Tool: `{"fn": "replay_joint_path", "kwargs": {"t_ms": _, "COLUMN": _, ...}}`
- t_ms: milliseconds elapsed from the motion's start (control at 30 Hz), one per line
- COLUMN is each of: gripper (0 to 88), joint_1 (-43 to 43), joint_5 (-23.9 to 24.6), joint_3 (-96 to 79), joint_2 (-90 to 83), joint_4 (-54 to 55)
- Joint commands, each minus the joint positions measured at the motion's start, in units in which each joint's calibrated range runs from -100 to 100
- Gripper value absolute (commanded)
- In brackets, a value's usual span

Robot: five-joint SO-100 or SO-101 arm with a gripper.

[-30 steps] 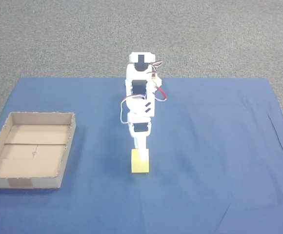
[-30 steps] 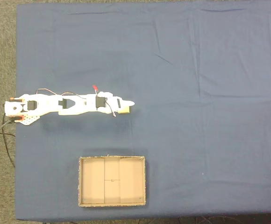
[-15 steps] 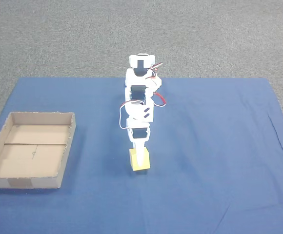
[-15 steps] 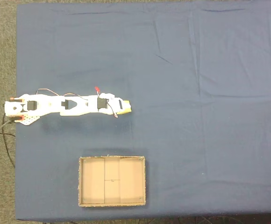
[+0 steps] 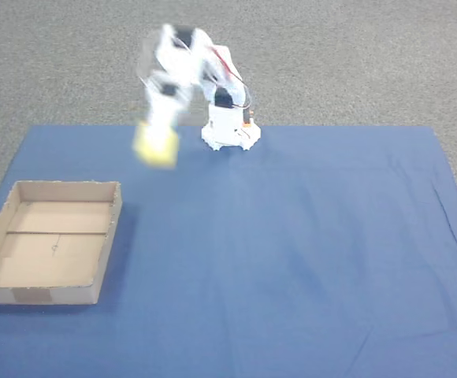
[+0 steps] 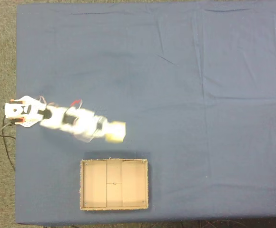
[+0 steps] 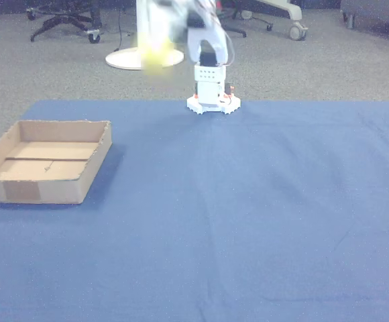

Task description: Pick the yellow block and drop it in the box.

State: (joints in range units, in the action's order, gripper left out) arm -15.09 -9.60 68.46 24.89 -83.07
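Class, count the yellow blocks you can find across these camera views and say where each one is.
1. The yellow block is blurred, carried in the air at the arm's pincer, above the blue cloth, short of the cardboard box.

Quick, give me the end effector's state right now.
End effector: blurred mid-swing, closed on the yellow block, carried in the air, not yet over the box.

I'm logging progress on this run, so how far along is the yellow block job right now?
Done: the yellow block is off the blue cloth, carried in the air at the gripper. In hand: the arm is motion-blurred, the block near the box but not yet over it in a fixed view. Left: getting above the box, which holds nothing, and dropping the block in.
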Motion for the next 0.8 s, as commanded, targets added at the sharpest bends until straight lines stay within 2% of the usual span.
{"fn": "replay_joint_path", "kwargs": {"t_ms": 0, "gripper": 19.1, "joint_1": -12.55, "joint_5": -1.17, "joint_3": -0.68, "joint_2": -5.77, "joint_4": 5.31}}
{"fn": "replay_joint_path", "kwargs": {"t_ms": 100, "gripper": 19.2, "joint_1": -19.95, "joint_5": -2.00, "joint_3": -0.40, "joint_2": 0.90, "joint_4": 12.18}}
{"fn": "replay_joint_path", "kwargs": {"t_ms": 200, "gripper": 19.3, "joint_1": -23.80, "joint_5": -4.40, "joint_3": 2.49, "joint_2": 13.22, "joint_4": 16.23}}
{"fn": "replay_joint_path", "kwargs": {"t_ms": 367, "gripper": 19.4, "joint_1": -25.21, "joint_5": -6.89, "joint_3": 6.56, "joint_2": 30.87, "joint_4": 22.10}}
{"fn": "replay_joint_path", "kwargs": {"t_ms": 467, "gripper": 19.2, "joint_1": -25.53, "joint_5": -7.96, "joint_3": 7.38, "joint_2": 34.33, "joint_4": 20.61}}
{"fn": "replay_joint_path", "kwargs": {"t_ms": 600, "gripper": 31.9, "joint_1": -26.08, "joint_5": -9.67, "joint_3": 7.56, "joint_2": 37.37, "joint_4": 20.19}}
{"fn": "replay_joint_path", "kwargs": {"t_ms": 700, "gripper": 45.5, "joint_1": -25.61, "joint_5": -9.91, "joint_3": 6.65, "joint_2": 36.27, "joint_4": 16.39}}
{"fn": "replay_joint_path", "kwargs": {"t_ms": 767, "gripper": 49.3, "joint_1": -25.53, "joint_5": -8.74, "joint_3": 4.12, "joint_2": 33.65, "joint_4": 16.31}}
